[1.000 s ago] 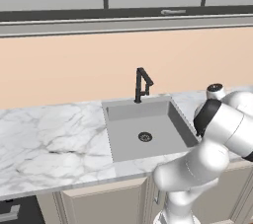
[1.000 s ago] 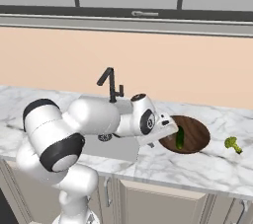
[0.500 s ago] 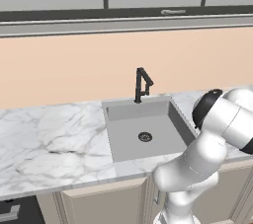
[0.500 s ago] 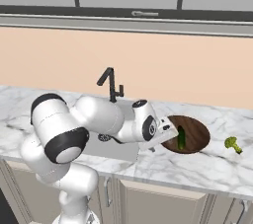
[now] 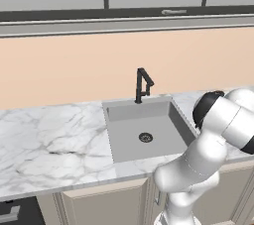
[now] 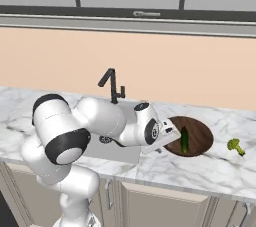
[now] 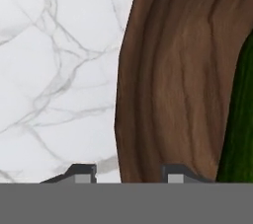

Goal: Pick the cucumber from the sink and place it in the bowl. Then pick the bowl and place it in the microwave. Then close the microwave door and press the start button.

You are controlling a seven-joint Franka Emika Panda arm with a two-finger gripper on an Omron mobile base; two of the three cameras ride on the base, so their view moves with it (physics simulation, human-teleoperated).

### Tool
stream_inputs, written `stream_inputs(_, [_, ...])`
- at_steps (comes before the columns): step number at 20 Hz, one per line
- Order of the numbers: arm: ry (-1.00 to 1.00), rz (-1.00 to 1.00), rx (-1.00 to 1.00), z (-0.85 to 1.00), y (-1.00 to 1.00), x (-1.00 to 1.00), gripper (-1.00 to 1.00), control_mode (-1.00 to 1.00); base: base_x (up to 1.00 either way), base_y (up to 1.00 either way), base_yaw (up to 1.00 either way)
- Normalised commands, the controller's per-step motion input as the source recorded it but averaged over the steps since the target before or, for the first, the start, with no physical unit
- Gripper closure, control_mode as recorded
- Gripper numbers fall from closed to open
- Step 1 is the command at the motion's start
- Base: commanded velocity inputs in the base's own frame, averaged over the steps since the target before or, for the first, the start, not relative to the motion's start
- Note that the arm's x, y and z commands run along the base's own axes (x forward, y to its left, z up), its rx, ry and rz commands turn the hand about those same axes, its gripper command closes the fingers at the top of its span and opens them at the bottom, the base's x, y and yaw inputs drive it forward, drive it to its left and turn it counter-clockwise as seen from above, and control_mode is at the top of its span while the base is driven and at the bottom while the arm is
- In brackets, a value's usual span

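Note:
The dark brown wooden bowl [image 6: 199, 136] sits on the marble counter to the right of the sink [image 5: 144, 135]. The dark green cucumber [image 6: 184, 140] lies inside it. My gripper [image 6: 169, 134] is low at the bowl's left rim. In the hand view the gripper [image 7: 129, 171] straddles that rim. One fingertip is over the marble outside, and the other is over the bowl [image 7: 173, 94] wall inside. The jaws stand partly apart, with a strip of marble showing between the outer tip and the rim. The cucumber [image 7: 242, 134] shows at the right edge. The microwave and its door are out of view.
A black faucet [image 6: 112, 83] stands behind the sink. A small broccoli floret [image 6: 235, 146] lies on the counter right of the bowl. The beige wall runs close behind the counter, and cabinet fronts sit below its front edge.
The hand has sunk and edged in toward the bowl's left rim, and the jaws have narrowed from wide open. Bowl and cucumber have shifted very slightly.

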Motion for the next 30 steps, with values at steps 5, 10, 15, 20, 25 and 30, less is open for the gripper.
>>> stream_inputs(5, [-0.11,0.03,-0.03,0.41,0.00,-0.33,1.00,-1.00,0.00,0.00,0.00])
stream_inputs(10, [-0.04,0.12,-0.05,1.00,0.02,-0.61,1.00,-1.00,0.00,0.00,0.00])
stream_inputs(15, [0.00,0.19,-0.19,1.00,0.19,-0.73,1.00,-1.00,0.00,0.00,0.00])
stream_inputs(20, [0.00,0.24,-0.18,1.00,0.36,-0.71,1.00,-1.00,0.00,0.00,0.00])
stream_inputs(25, [0.01,0.25,-0.10,1.00,0.62,-0.59,1.00,-1.00,0.00,0.00,0.00])
stream_inputs(30, [0.15,0.28,0.01,1.00,0.67,-0.46,1.00,-1.00,0.00,0.00,0.00])
